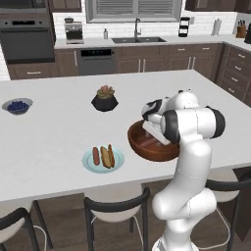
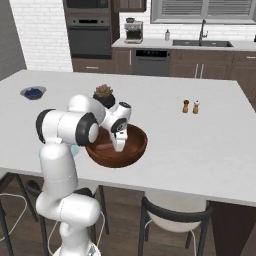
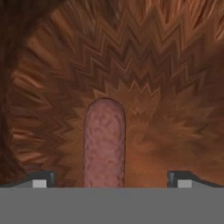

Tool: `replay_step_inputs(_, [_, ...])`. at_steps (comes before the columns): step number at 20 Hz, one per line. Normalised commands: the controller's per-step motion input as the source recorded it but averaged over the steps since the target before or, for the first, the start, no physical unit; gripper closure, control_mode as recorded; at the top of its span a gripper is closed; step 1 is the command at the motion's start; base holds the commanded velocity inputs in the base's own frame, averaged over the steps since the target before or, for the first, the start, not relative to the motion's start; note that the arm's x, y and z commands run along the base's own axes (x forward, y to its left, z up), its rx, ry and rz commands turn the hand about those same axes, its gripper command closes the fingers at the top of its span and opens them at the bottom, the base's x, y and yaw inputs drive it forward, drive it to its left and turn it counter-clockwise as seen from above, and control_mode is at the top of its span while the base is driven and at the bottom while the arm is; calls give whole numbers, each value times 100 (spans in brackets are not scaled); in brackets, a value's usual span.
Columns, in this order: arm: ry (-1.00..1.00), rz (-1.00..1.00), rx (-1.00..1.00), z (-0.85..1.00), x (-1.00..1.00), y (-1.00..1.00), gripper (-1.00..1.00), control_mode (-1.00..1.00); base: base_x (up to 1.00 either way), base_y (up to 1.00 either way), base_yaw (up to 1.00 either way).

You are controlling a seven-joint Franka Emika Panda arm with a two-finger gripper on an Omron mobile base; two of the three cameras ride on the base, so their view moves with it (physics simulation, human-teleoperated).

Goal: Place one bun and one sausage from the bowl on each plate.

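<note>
With our tool [image 3: 112, 181] spread wide inside the bowl [image 1: 142, 147], the sausage [image 3: 105, 144] lies centred between the fingertips, so closing now should catch it.

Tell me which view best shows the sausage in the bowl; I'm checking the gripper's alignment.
The hand view: the sausage lies close on the bowl's wooden floor between the open gripper's tips. Both base views show the bowl, but the arm covers part of its inside.
</note>
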Motion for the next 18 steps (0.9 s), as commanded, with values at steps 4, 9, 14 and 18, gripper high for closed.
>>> replay_step_inputs(4, [0,0,0,-22,33,8,-100,-100,0,0,0])
replay_step_inputs(9, [0,0,-1,-51,10,7,100,-100,0,0,0])
replay_step_inputs(14, [0,0,0,-4,1,1,100,-100,0,0,0])
replay_step_inputs(18, [-4,0,0,11,-4,0,100,-100,0,0,0])
